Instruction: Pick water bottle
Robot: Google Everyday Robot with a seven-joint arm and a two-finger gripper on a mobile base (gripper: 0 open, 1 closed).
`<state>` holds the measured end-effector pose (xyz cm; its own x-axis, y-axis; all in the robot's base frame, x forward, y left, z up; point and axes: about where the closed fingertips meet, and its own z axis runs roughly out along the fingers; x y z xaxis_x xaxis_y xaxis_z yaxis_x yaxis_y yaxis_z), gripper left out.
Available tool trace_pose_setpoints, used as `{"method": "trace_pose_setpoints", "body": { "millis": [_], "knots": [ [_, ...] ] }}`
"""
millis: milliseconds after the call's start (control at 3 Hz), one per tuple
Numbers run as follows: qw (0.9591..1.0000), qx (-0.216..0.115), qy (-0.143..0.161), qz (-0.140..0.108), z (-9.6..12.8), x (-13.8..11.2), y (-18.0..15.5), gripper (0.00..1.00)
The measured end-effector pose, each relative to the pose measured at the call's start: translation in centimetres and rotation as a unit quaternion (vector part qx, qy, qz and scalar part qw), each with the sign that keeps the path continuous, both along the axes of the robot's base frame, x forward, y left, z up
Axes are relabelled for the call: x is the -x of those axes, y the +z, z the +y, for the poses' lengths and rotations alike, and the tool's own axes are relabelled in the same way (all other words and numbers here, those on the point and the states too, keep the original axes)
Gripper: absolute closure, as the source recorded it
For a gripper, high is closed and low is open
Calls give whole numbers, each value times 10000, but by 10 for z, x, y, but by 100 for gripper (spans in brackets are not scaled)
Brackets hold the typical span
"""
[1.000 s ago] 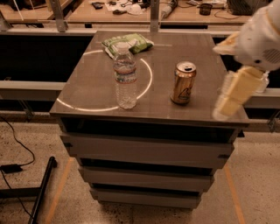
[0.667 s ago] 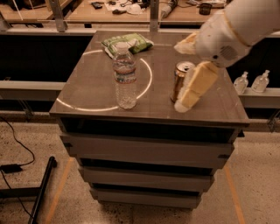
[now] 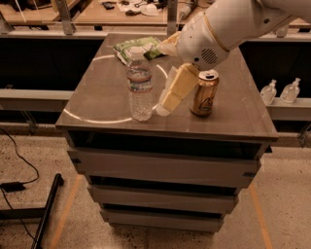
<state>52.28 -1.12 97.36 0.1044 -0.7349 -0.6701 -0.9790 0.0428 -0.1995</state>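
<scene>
On the smooth grey counter [image 3: 97,104], the ribbed clear water bottle [image 3: 140,85] stands upright near the front. The cream end effector [image 3: 163,108] slants between it and a bronze can [image 3: 204,95], gripping nothing. It is fully open. A crinkled green packet [image 3: 133,46] lies partly hidden behind.

This looks like a robotics lab or workshop. A grey metal table [image 3: 97,97] with stacked shelves beneath stands on a speckled floor [image 3: 277,209] marked with orange tape lines [image 3: 65,209]. A black cable [image 3: 19,155] trails at the left, and workbenches [image 3: 97,14] behind carry wires and small gear. Two pump bottles [image 3: 268,91] sit on a ledge at the right. The robot's gripper [image 3: 165,103] hangs over the table, between a water bottle [image 3: 140,85] and a can [image 3: 204,92].
</scene>
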Motion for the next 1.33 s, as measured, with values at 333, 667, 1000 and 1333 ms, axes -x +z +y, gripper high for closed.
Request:
{"method": "trace_pose_setpoints", "body": {
  "millis": [333,667,1000,1333],
  "knots": [
    [10000,0,0,0,0,0,0,0],
    [9993,-160,-339,-94,1,-10,0,0],
    [9965,-408,-708,-168,13,-30,-1,0],
    [9955,-521,-774,-160,34,-43,-7,0]
  ]
}}
